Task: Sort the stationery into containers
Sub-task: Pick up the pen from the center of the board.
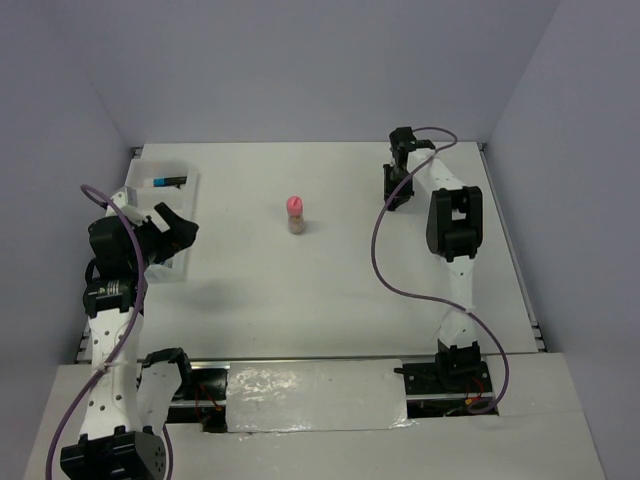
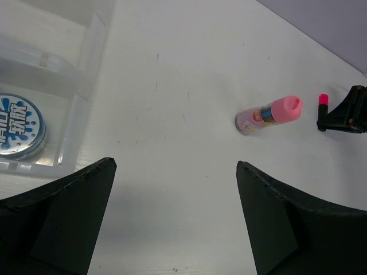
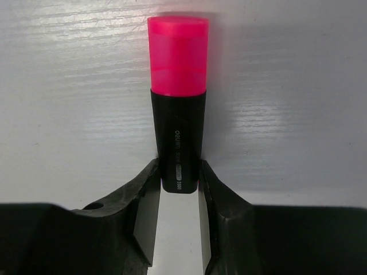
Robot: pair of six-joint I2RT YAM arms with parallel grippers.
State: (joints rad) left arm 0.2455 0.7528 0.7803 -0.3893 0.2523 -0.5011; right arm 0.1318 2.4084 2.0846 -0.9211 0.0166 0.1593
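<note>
From above, the right pincer is down at the far right of the bench, well apart from the tray at the left edge, over which the left pincer hovers. A blue-capped marker lies in the tray's far compartment, and the tube sits mid-bench between them. The left wrist view shows that pincer spread wide and empty, a blue roll in a tray compartment, and the pink-capped marker beyond the tube. The right wrist view shows the pincer clamped on the marker's black tail only, so lift straight and slowly, carry it leftward with room around the tube, and let the left pincer clear the tray first.
</note>
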